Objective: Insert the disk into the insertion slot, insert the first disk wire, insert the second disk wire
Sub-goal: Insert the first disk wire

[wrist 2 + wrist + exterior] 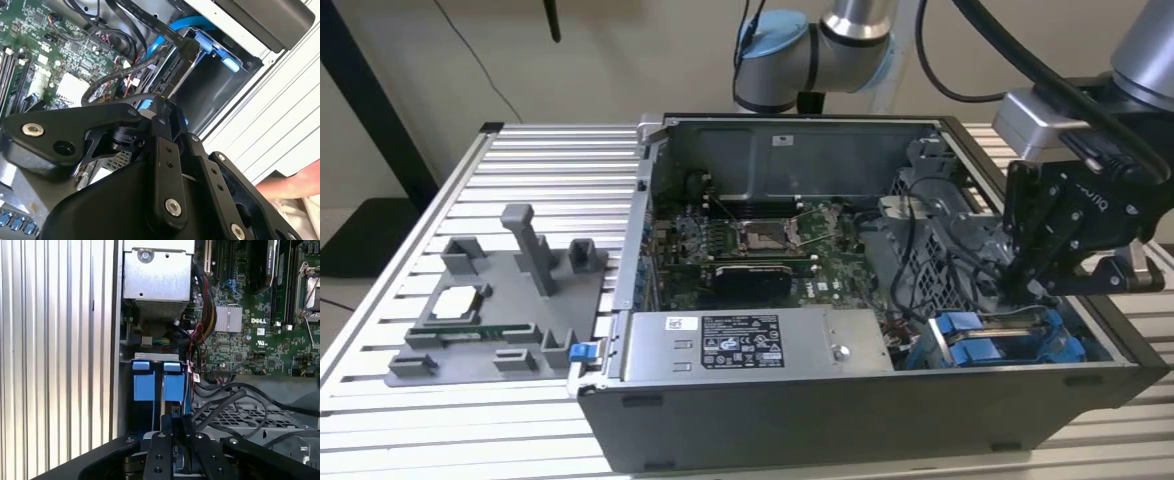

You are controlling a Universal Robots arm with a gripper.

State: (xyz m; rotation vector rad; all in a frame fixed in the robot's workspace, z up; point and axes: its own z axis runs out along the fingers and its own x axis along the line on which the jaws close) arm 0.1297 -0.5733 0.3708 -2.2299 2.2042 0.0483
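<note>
The disk's blue carrier (987,340) sits down in the insertion slot (1067,335) at the case's near corner on the exterior view's right. In the first wrist view its blue tabs (150,385) stand inside the bay's grey rim (150,357). My black gripper (1031,292) hangs straight down just above that bay, with its fingertips (176,420) drawn together. A black connector (187,47) on a flat black wire lies against the disk's edge, and a blue wire (182,24) passes behind it. Another black wire (120,96) runs up to my gripper (161,105); whether it is gripped I cannot tell.
The grey power-supply box (747,345) lies beside the bay, with the motherboard (747,240) behind it. A perforated cage (250,415) draped with cables sits close to my fingers. A grey fixture (494,310) with parts stands on the slatted table at the exterior view's left. A hand (295,182) rests outside the case.
</note>
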